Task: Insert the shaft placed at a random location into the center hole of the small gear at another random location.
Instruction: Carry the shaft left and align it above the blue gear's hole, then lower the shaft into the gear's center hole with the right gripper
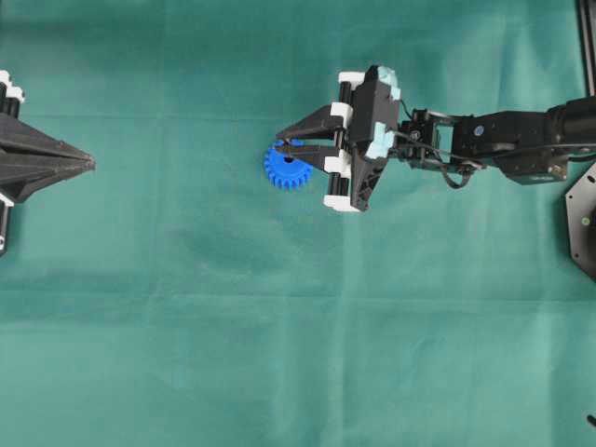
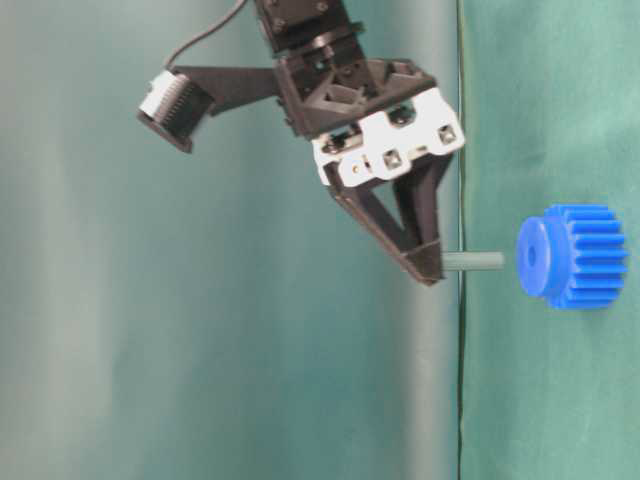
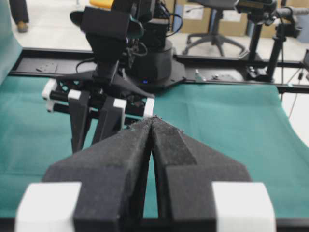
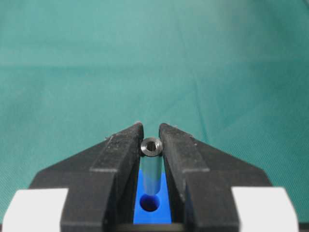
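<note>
Against the gear [image 2: 568, 256], a light rigid toothed disc lying flat on the cloth [image 1: 186, 354], I had the right gripper [image 4: 151, 140] pinching the shaft [image 4: 151, 164], small, stiff, probably slippery, just above its hole [image 4: 150, 203]; left gripper [image 3: 153, 124] pressed together, far off.
</note>
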You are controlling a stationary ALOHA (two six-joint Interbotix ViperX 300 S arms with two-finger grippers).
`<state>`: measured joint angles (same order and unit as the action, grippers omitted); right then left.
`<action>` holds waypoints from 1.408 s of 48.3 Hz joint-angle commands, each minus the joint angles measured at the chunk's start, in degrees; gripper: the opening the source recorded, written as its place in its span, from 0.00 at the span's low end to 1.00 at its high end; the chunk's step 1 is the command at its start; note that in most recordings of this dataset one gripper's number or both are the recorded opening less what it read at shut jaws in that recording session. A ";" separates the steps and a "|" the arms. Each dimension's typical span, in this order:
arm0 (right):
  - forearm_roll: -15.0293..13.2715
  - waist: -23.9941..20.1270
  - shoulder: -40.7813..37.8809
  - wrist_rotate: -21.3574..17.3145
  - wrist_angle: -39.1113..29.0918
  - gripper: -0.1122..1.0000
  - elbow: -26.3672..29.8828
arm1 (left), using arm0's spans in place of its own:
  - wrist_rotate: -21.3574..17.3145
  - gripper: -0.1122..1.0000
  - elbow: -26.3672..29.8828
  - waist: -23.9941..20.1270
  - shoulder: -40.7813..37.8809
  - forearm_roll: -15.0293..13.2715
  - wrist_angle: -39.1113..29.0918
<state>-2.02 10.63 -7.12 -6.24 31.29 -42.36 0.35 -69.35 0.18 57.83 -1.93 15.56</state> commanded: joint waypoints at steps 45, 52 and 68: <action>0.44 -0.18 -5.27 -0.44 0.62 0.25 2.29 | 0.00 0.10 0.62 0.09 -0.26 -0.09 0.62; 0.44 -0.09 -6.06 -0.44 0.62 0.25 2.55 | 0.00 0.09 0.62 0.09 -0.26 -0.09 0.62; 0.44 -0.09 -6.59 -0.44 0.26 0.25 2.37 | 0.00 0.09 0.62 0.09 -0.26 -0.09 0.53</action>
<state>-1.67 10.63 -14.59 -6.59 31.29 -40.96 0.44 -69.35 0.18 57.83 -1.93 15.64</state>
